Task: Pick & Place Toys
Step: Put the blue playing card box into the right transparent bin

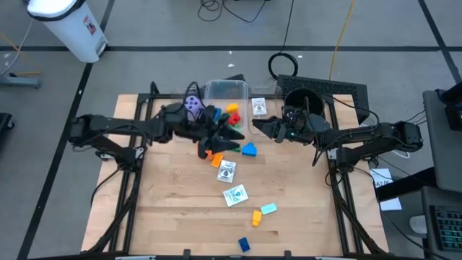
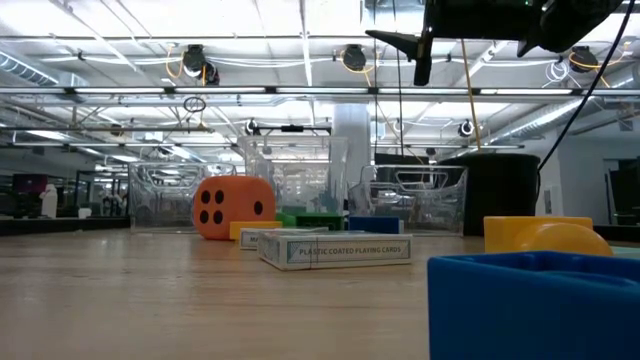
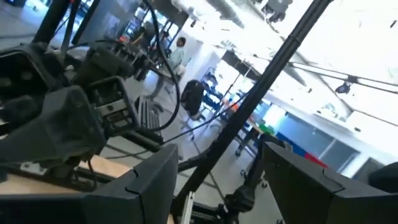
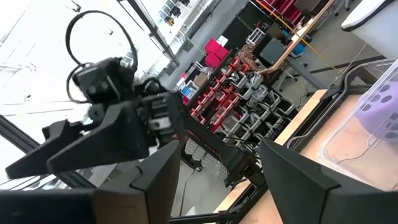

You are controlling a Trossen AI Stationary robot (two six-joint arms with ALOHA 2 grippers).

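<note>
High view, 12 o'clock = far table [image 1: 173, 217] edge.

- Left gripper [image 1: 228, 137]: reached in from 9 o'clock and is still moving, at about table centre, above the toy cluster. Fingers are seen spread in the left wrist view, with nothing between them. Released, empty.
- Right gripper [image 1: 258, 128]: reached in from 3 o'clock, at 3 o'clock of the left one, close but apart. Fingers are likewise seen spread and nothing is held.
- Clear tub [image 1: 227, 89] is placed at 12 o'clock, black pot [image 1: 307, 101] at 1–2 o'clock.
- Purple die [image 1: 193, 107] is found just beside the tub, at its 8 o'clock; whether the two touch cannot be told.
- Red block [image 1: 234, 119] and green block [image 1: 232, 134] are partly covered by the left gripper. Blue block [image 1: 249, 149] lies at 5 o'clock of it, orange block [image 1: 216, 159] at 6–7 o'clock.
- Two white cards [image 1: 227, 171] [image 1: 235, 194] are laid flat at table centre, one at 6 o'clock of the other.
- Teal block [image 1: 268, 208], yellow block [image 1: 256, 217] and a second blue block [image 1: 244, 244] are scattered toward 6 o'clock, near the front edge.
- Orange die [image 2: 232, 208] is seen in the low view on the tabletop, in front of the tub.
</note>
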